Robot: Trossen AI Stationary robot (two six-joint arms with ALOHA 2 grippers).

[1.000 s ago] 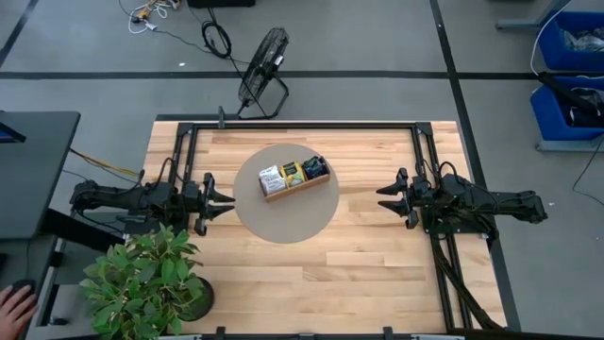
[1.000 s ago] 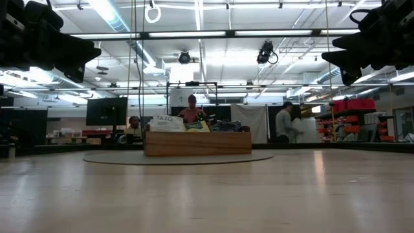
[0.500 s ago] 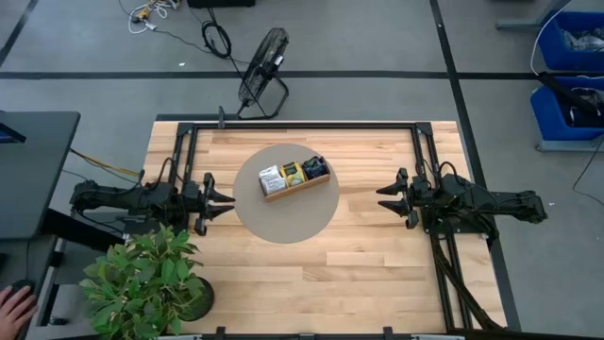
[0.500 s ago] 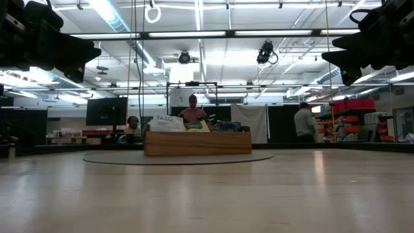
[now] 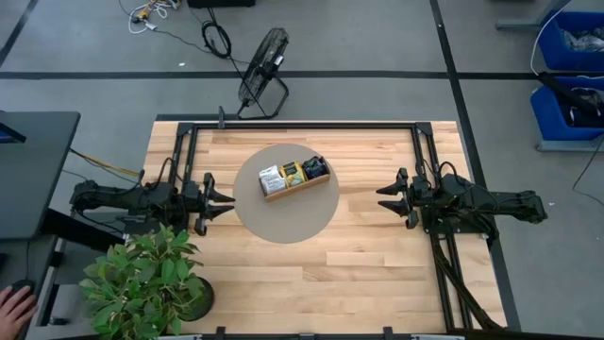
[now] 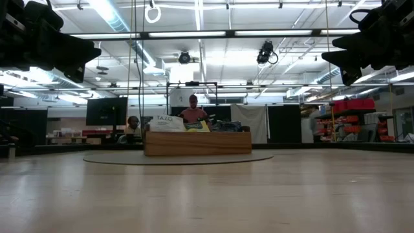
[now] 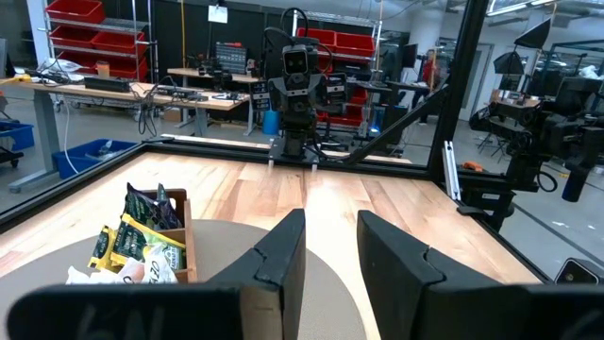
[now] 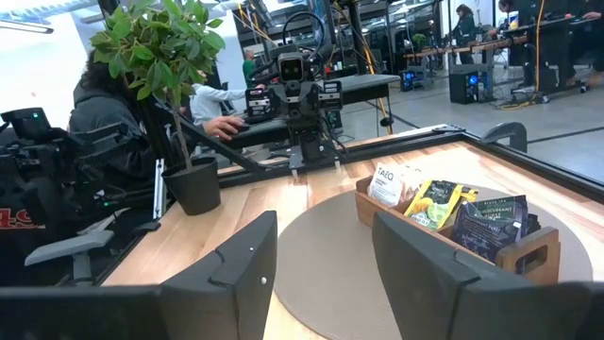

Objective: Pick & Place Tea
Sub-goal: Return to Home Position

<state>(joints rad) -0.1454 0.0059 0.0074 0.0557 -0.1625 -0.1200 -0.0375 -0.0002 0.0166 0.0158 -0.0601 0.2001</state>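
Black fingers (image 7: pixel 278 264) of the left gripper (image 7: pixel 330 222) stand parted with a clear gap between them and grip nothing. The right gripper (image 8: pixel 324 222) is spread the same way, its fingers (image 8: pixel 245 269) wide apart and empty.

From above, the left gripper (image 5: pixel 222 200) hangs at the 9 o'clock edge of a round grey-beige mat (image 5: pixel 283 219). The right gripper (image 5: pixel 385 200) hangs off the mat's 3 o'clock side, near it but apart. The two point at each other across the light wooden table (image 5: pixel 377 274), both raised above its surface, and each arm stretches back toward its own side.

The tea packets (image 5: pixel 293 173) all sit in the wooden organizer tray (image 5: pixel 298 187). The tray lies on the mat, toward 12 o'clock from the mat's centre, with its long axis running from 8 o'clock to 2 o'clock. White packets (image 5: pixel 272 178) printed TAZO (image 8: pixel 389 179) fill the 8 o'clock compartment. Green-yellow packets (image 8: pixel 434 203) fill the middle one, and dark navy packets (image 8: pixel 491 222) fill the 2 o'clock end. They stand on edge, and in the low view their tops (image 6: pixel 167 122) rise above the tray wall (image 6: pixel 197 144).

A potted plant (image 5: pixel 142 279) stands at the table's 7 o'clock corner. A floor fan (image 5: pixel 264 71) sits on the grey floor past the 12 o'clock edge. A person's hand (image 5: pixel 11 307) shows beyond the table at 8 o'clock, and the right wrist view shows a seated person in dark clothing (image 8: pixel 104 104) behind the plant.
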